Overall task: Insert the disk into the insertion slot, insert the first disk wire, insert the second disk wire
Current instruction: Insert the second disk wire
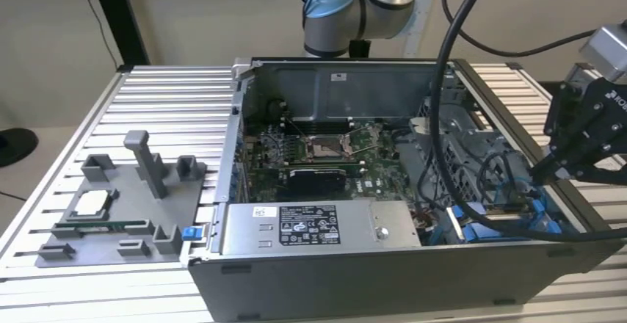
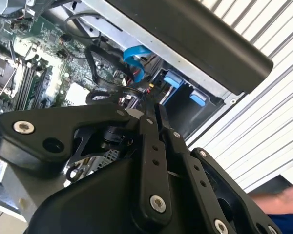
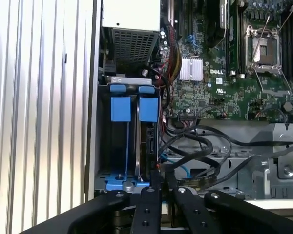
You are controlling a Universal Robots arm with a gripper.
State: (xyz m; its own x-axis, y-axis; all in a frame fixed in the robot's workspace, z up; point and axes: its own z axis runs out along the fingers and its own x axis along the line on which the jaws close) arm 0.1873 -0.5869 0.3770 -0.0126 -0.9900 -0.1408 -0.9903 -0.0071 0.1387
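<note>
An open desktop computer case [image 1: 392, 264] of grey sheet metal lies on a ribbed aluminium worktop [image 1: 167, 95]; its green motherboard [image 1: 324, 154] faces up, with one bare square processor socket [image 1: 325, 145] near the middle and a finned silver heatsink [image 3: 191, 68] in the first wrist view. Along the near wall sits a boxy silver power supply [image 1: 319, 226] carrying a black-and-white sticker; I leave its print unread. At the exterior view's left rests a matt grey plastic parts fixture [image 1: 117, 213] with several upright posts.

At the case's corner on the exterior view's right is the insertion slot [image 3: 121, 141], a grey metal cage; in the first wrist view I count two bright blue plastic tabs side by side at its far end and a blue rail at the near end. The disk [image 3: 145, 141] stands on edge inside that cage, under the tab nearer the motherboard; only its thin dark edge is clear. Black cables [image 3: 200, 141] loop just beside it, along with one flat pale blue cable [image 3: 178, 165].

The black pincer [image 3: 162, 187] hangs over the cage's near end; its two slim, bolted fingers [image 2: 151, 146] are pressed nearly together; whether anything is pinched between them I cannot tell.
</note>
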